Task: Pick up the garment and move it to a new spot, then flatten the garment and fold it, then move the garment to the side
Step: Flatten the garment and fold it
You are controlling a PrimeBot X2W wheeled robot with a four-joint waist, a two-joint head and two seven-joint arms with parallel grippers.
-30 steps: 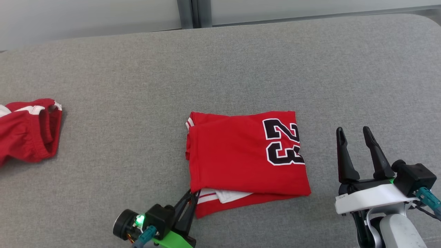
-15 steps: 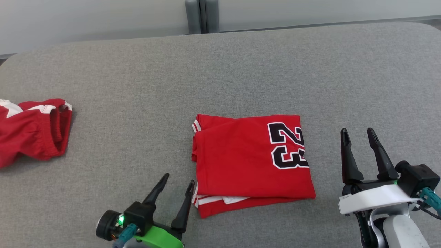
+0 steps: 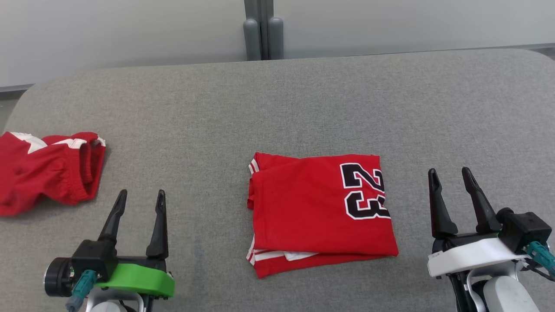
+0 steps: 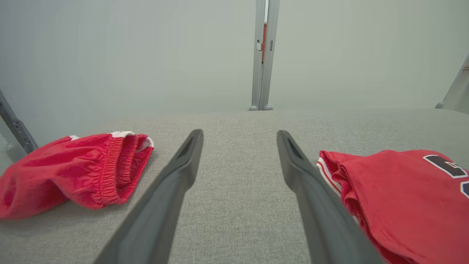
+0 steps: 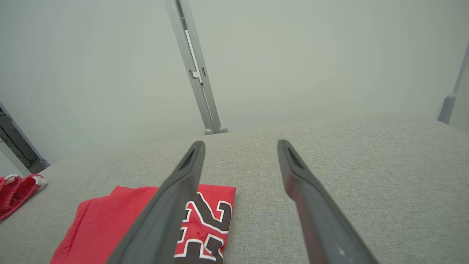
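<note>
Left end effector (image 3: pixel 142 193) now off jersey (image 3: pixel 312 208); shorts (image 3: pixel 47 173) cropped

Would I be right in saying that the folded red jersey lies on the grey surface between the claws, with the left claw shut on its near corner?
Not quite: the left claw is open and empty, standing apart from the folded red jersey over bare grey surface, as the head view shows. The rest is right.

Looks like a lab or robot test cell. Wide grey fabric-covered table (image 3: pixel 303 108) with rounded corners backs onto plain pale frosted partition panels (image 3: pixel 130 34), joined by a slim grey metal post (image 3: pixel 260 26) with rounded feet.
</note>
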